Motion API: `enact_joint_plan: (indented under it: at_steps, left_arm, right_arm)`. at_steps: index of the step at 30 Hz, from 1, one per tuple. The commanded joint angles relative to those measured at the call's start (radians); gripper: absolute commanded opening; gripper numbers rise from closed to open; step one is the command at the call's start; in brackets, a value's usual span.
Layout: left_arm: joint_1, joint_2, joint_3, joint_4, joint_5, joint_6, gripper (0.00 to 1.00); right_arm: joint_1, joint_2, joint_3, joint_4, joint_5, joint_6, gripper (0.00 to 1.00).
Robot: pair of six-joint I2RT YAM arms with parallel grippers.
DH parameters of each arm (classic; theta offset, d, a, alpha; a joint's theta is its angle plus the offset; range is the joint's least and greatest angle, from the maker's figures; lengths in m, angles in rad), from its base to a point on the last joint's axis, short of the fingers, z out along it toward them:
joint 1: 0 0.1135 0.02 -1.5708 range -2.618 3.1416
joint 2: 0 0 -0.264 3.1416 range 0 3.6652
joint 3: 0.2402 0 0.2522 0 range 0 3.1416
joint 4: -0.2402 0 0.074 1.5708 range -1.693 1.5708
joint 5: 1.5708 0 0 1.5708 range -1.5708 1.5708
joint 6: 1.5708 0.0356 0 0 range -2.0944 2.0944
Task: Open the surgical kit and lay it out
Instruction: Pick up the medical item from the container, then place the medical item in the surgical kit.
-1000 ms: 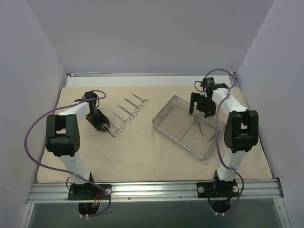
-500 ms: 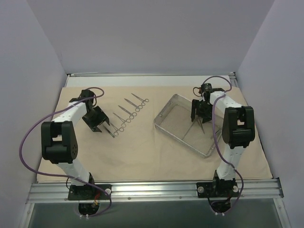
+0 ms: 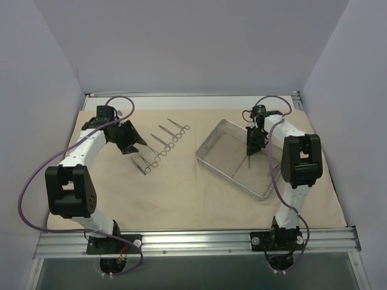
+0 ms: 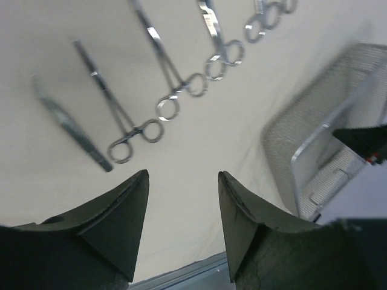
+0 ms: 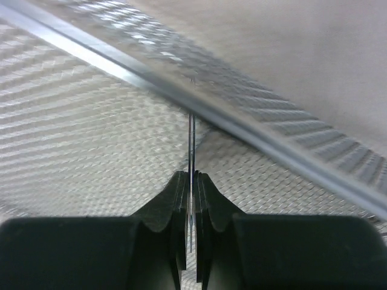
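Observation:
The beige cloth wrap [image 3: 181, 193] lies spread flat over the table. On its left half, several thin steel ring-handled instruments [image 3: 160, 144] lie in a slanted row, also seen in the left wrist view as instruments [image 4: 130, 121]. My left gripper [image 3: 138, 144] hovers just left of the row, open and holding nothing [image 4: 183, 175]. The silver wire-mesh tray [image 3: 208, 163] sits on the right half. My right gripper [image 3: 250, 147] is over the tray's far part, shut on a thin steel instrument [image 5: 191, 136] seen edge-on between its pads, with its tip pointing at the tray rim [image 5: 242, 124].
A metal rail [image 3: 193, 240] runs along the near edge with both arm bases on it. Purple cables [image 3: 30, 181] loop beside each arm. Grey walls close in the left, right and back. The tray's corner [image 4: 314, 145] shows at the right of the left wrist view.
My right gripper dropped into the tray and shut on a thin instrument. My left gripper drew back up and toward the far side from the near end of the row.

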Motion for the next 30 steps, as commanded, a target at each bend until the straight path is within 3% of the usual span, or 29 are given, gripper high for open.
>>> enact_joint_plan:
  at_steps: [1, 6, 13, 21, 30]
  left_arm:
    - [-0.024, -0.029, 0.047, 0.223, 0.344, 0.056, 0.59]
    - [-0.166, 0.026, 0.105, 0.501, 0.603, -0.004, 0.66]
    - [-0.286, 0.069, 0.159, 0.691, 0.67, -0.1, 0.71]
    - [-0.324, 0.104, 0.159, 0.841, 0.722, -0.185, 0.72]
    - [-0.34, 0.067, 0.084, 0.913, 0.753, -0.224, 0.71]
  right_arm:
    - [0.036, -0.113, 0.139, -0.092, -0.101, 0.029, 0.0]
    - [0.071, -0.097, 0.294, -0.092, -0.552, 0.069, 0.0]
    - [0.206, -0.093, 0.379, 0.104, -0.88, 0.176, 0.0]
    - [0.267, -0.148, 0.307, 0.417, -0.979, 0.391, 0.0]
    - [0.263, -0.156, 0.299, 0.488, -0.968, 0.456, 0.0]
